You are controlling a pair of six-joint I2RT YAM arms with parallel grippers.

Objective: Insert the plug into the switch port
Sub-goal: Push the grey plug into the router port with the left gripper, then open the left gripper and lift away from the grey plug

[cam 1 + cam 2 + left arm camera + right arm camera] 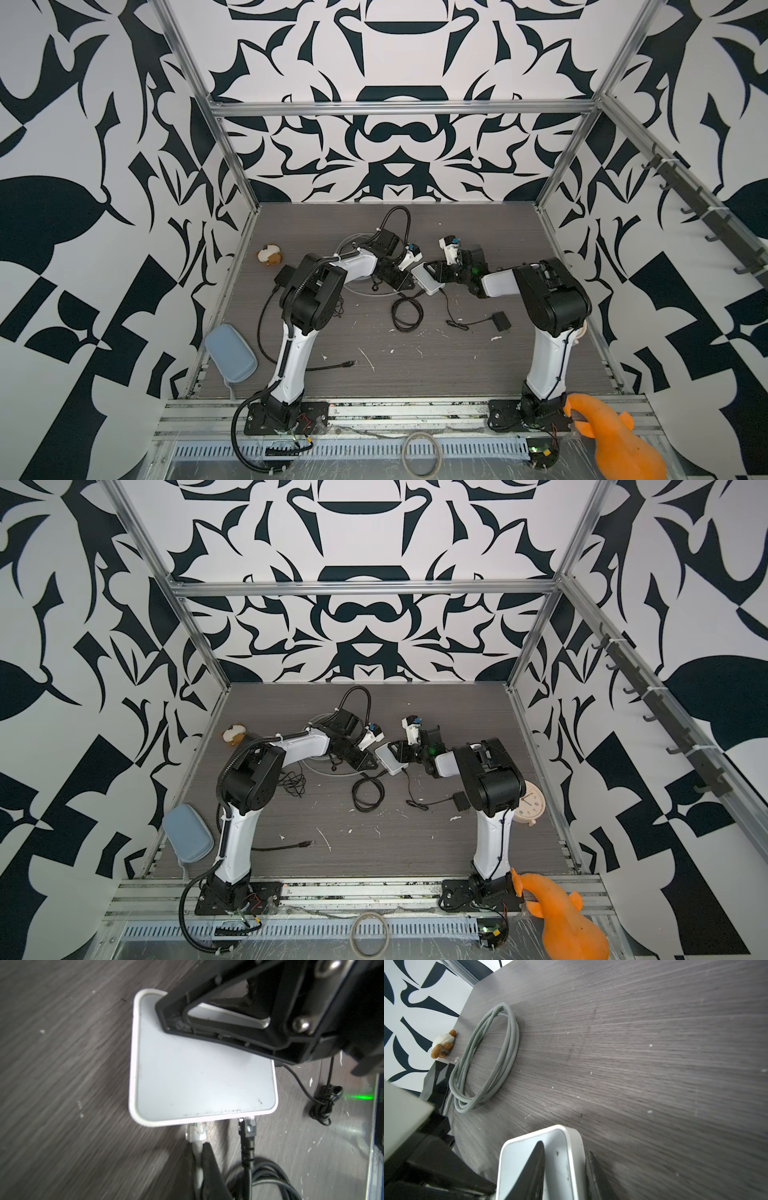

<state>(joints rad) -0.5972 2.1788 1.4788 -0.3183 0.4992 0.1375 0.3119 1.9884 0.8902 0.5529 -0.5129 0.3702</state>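
left gripper (198,1151) pinched shut on the grey cable (197,1167) just behind the clear plug (195,1131), aiming its nose at the port edge of the switch (197,1084) beside a black plug (312,1126); right gripper (564,1148) straddles the far corner, likely bracing, clamp unclear.

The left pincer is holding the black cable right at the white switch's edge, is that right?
Not quite: the left wrist view shows the left pincer holding the grey cable, right at the white switch's edge; the black cable beside it is ungripped.
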